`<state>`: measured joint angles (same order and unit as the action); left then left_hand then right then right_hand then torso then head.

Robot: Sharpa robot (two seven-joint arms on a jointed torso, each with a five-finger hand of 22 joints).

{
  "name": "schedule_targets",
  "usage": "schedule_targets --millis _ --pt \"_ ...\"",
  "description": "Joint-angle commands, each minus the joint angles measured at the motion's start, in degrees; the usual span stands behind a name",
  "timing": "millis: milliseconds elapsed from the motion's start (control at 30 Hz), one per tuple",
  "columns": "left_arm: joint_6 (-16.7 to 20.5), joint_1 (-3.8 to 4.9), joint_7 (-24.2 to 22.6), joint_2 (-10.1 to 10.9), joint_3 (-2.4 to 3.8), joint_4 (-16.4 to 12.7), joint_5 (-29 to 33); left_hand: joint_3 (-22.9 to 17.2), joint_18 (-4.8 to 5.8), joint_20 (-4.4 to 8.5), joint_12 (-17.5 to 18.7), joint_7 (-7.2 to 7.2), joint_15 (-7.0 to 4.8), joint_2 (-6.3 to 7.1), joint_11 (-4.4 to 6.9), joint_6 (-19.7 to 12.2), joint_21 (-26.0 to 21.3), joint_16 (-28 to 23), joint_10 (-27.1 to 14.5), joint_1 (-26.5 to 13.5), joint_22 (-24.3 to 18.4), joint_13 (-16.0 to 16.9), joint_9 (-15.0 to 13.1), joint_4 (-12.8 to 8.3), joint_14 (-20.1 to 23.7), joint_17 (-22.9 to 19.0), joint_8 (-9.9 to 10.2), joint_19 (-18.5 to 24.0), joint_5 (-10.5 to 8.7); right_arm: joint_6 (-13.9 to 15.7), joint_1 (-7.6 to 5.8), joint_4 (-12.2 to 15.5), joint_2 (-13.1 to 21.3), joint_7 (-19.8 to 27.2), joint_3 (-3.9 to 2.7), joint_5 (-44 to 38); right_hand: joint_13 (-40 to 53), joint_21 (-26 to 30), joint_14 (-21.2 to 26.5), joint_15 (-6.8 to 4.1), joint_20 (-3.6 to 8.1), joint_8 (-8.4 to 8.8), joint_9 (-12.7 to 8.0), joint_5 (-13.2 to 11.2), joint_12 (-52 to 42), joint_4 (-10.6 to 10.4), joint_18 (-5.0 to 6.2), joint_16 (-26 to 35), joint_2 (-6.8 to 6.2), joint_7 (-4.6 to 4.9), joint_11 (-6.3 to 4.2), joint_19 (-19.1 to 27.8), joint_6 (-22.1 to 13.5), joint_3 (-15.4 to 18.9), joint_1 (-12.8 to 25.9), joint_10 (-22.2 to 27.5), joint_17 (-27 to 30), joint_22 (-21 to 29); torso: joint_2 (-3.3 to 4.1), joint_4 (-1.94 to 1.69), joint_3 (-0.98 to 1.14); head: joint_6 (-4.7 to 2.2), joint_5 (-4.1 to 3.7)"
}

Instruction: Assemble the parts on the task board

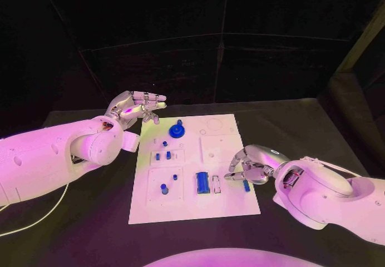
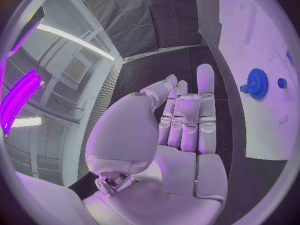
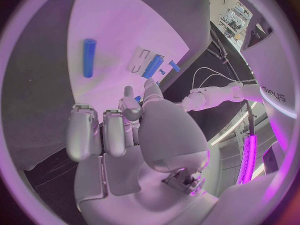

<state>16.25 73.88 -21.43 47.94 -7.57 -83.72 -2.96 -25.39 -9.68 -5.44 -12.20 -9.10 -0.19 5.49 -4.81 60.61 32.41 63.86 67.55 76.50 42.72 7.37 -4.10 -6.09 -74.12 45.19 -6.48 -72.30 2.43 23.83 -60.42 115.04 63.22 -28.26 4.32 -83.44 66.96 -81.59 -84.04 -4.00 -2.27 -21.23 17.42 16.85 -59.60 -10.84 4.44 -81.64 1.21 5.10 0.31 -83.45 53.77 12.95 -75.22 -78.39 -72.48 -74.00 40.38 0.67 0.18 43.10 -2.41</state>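
While the left hand (image 1: 136, 107) hovers off the task board's (image 1: 221, 208) far left corner, fingers loosely apart and holding nothing, the blue gear (image 1: 176, 131) stands near that edge. Right hand (image 1: 250, 166) sits at the board's right edge, fingers curled beside a blue cylinder (image 1: 246, 185); can't tell if it grips anything.

Black table (image 1: 305, 125) w/ white cable (image 1: 40, 214) at its left edge.

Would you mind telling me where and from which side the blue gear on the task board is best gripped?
Likely by the toothed rim of the blue gear, fingers coming from above. It lies flat on the task board, so only its rim and raised hub are free. The left hand hovers nearest, beside the board's far left corner.
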Motion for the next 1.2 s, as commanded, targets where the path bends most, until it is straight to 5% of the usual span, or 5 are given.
schedule_targets --millis 33,333,533,933,1200 --pt "-0.5 0.09 -0.3 0.1 0.05 -0.2 0.1 0.3 -0.67 -0.03 -0.3 -0.15 0.14 -0.57 0.05 -0.3 -0.2 -0.3 -0.5 -0.2 -0.1 0.1 0.1 0.0 0.3 -0.1 -0.1 0.4 0.33 -2.7 -0.27 0.1 1.9 1.1 0.01 0.0 0.4 -0.2 -3.1 0.45 -0.37 0.44 -0.2 0.5 -0.4 -0.4 -1.2 -0.2 0.62 0.21 0.25 -0.3 -0.4 0.0 -0.1 -0.3 -0.5 -0.3 0.02 0.06 -0.04 -0.07 -0.65" --pt "-0.6 0.09 -0.4 0.2 0.05 -0.5 0.1 0.3 -0.67 -0.03 -0.3 -0.15 0.14 -0.57 0.05 -0.3 -0.2 -0.3 -0.5 -0.2 -0.1 0.1 0.1 0.0 0.3 -0.1 -0.1 0.4 0.33 -7.2 -0.4 -0.7 5.3 -0.7 0.05 -3.0 0.0 -0.2 -3.0 0.42 -0.4 0.62 -0.3 1.5 0.3 -0.7 -1.17 -0.1 0.77 0.03 0.14 -0.2 0.8 0.4 -0.3 -0.1 -0.4 -0.2 0.0 0.15 0.13 -0.31 -1.81" --pt "-0.7 0.08 -0.4 0.2 0.04 -0.3 0.1 0.3 -0.67 -0.03 -0.3 -0.15 0.14 -0.57 0.05 -0.3 -0.2 -0.3 -0.5 -0.2 -0.1 0.1 0.1 0.0 0.3 -0.1 -0.1 0.4 0.33 -10.1 -0.36 -1.4 5.6 -2.3 0.08 -5.1 -0.7 0.0 -2.9 0.01 -0.1 -0.18 0.5 2.1 1.6 -2.6 -1.1 0.1 0.85 -0.74 -0.42 -0.1 3.5 1.7 1.2 0.3 -0.1 0.0 -0.19 0.7 0.28 -0.31 -1.65" --pt "-0.9 0.06 -0.1 0.0 0.02 -0.1 0.1 0.3 -0.67 -0.03 -0.3 -0.15 0.14 -0.57 0.05 -0.3 -0.2 -0.3 -0.5 -0.2 -0.1 0.1 0.1 0.0 0.3 -0.1 -0.1 0.4 0.33 -13.6 -0.02 -3.2 2.8 -3.2 0.11 -7.2 -1.6 0.3 -2.8 -0.15 0.11 -0.1 1.1 1.4 2.9 -3.2 -1.03 0.4 0.43 -0.87 -0.55 0.1 3.5 2.4 1.2 0.8 0.3 0.4 -0.07 0.35 0.28 -0.35 -1.76" --pt "-1.0 0.05 -0.1 0.0 0.01 0.1 0.1 0.3 -0.67 -0.03 -0.3 -0.15 0.14 -0.57 0.05 -0.3 -0.2 -0.3 -0.5 -0.2 -0.1 0.1 0.1 0.0 0.3 -0.1 -0.1 0.4 0.33 -14.1 0.28 -3.8 1.2 -3.3 0.12 -8.3 -1.5 0.3 -2.8 -0.17 0.16 0.05 1.4 1.3 3.0 -3.0 -1.04 0.4 0.34 -0.87 -0.57 0.1 3.4 2.5 0.3 0.8 0.3 0.4 -0.07 0.51 0.15 -0.27 -1.57"
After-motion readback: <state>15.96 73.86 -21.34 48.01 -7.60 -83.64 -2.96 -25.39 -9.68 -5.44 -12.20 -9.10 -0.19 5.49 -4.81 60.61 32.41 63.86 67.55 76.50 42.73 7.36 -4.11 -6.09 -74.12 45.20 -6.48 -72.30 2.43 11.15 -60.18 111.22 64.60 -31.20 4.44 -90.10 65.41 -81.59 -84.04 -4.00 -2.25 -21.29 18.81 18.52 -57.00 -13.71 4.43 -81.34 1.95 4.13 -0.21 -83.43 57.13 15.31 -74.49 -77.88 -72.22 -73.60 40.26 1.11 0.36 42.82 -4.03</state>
